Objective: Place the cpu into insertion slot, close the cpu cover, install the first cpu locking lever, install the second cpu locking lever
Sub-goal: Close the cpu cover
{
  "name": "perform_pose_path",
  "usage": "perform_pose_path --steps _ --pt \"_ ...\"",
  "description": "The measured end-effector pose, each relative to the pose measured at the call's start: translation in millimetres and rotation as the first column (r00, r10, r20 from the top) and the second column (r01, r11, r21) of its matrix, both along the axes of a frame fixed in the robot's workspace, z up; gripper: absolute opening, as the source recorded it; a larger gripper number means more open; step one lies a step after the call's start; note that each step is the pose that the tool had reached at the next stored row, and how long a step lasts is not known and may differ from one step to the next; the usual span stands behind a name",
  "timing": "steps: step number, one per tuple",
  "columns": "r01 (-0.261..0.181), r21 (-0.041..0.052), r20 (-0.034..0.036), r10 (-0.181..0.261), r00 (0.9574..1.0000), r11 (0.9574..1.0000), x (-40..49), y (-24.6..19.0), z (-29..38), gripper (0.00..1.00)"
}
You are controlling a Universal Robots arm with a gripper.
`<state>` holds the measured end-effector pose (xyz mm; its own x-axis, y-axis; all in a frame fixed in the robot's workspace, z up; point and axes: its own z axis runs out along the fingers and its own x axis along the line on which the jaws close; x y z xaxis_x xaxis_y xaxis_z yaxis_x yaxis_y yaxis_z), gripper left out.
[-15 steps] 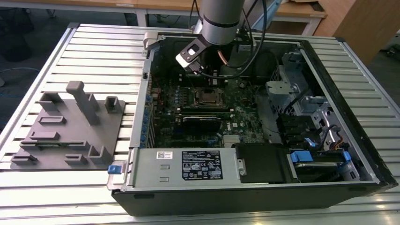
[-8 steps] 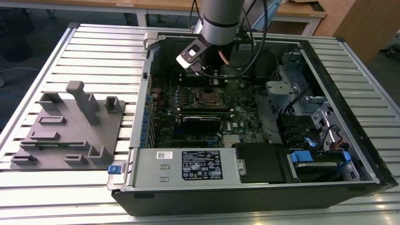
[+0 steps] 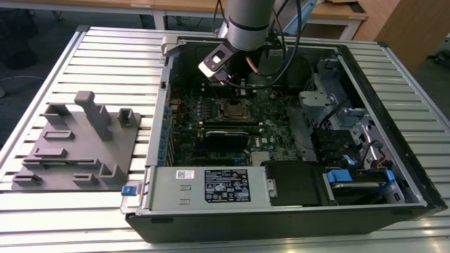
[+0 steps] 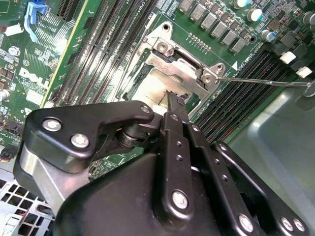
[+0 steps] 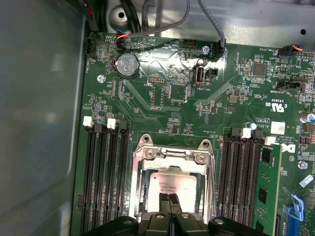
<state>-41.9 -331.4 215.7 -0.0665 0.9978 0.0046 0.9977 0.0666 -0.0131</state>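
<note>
The cpu lies pale and silvery in the insertion slot on the green board, inside the open computer case. The cpu cover, a silvery metal frame, lies down around it, and the chip shows through its window. My gripper hangs over the cpu's face with its black fingertips pressed together and nothing between them; I cannot tell whether they touch the chip. The second wrist view shows the gripper from behind. A thin wire lever sticks out from the cover's corner.
Long black memory slots flank the socket on both sides, one holding a memory stick. The white-labelled power supply box fills the case's near side, with blue drive bays beside it. A grey fixture plate lies on the table at the exterior view's left.
</note>
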Motion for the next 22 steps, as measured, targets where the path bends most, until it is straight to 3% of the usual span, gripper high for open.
perform_pose_path --steps 8,14,18,22 --pt "-0.003 0.0 0.0 0.003 1.0 1.0 0.0 0.0 0.0 0.1" --pt "-0.055 -0.0001 -0.0001 0.055 0.9985 0.9985 0.0 0.0 0.0 0.1" --pt "-0.112 0.0002 0.0 0.112 0.9937 0.9937 0.0 0.0 -0.1 0.1" --pt "-0.174 0.0014 0.0002 0.174 0.9848 0.9848 0.0 0.0 -0.3 0.1"
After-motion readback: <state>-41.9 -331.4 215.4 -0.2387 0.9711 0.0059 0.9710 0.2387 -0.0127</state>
